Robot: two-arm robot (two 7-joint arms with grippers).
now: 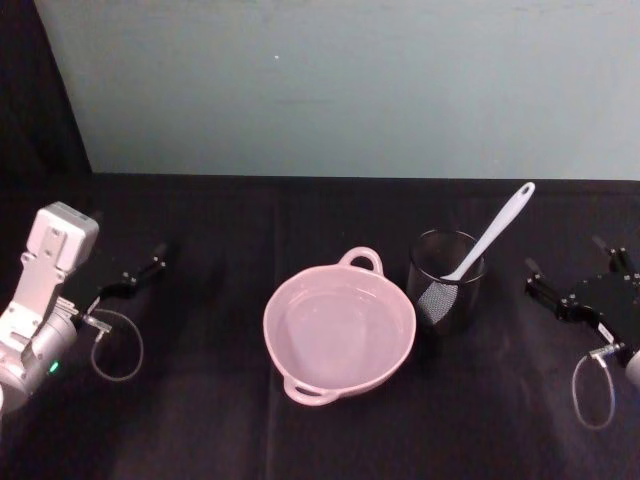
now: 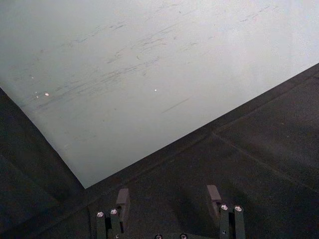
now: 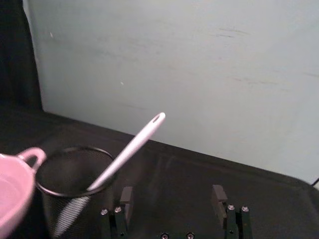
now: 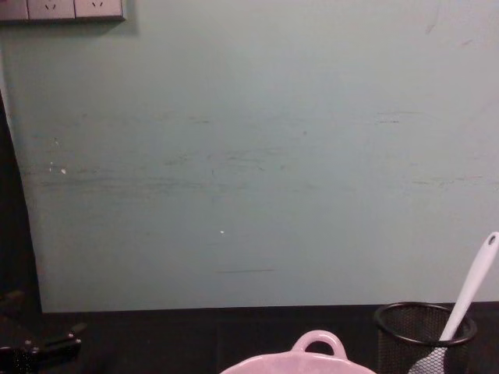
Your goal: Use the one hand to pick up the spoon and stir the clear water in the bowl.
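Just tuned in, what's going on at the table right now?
Nothing is being handled yet. The spoon stands leaning in the black mesh cup, right beside the pink bowl. The right gripper waits open and empty near the cup. The left gripper is open and empty off to the bowl's other side.

A pale grey-green wall point(image 4: 249, 156), faintly scuffed, rises behind a table point(image 1: 200, 430) covered in black cloth. White sockets point(image 4: 62, 8) sit high on the wall's left end.
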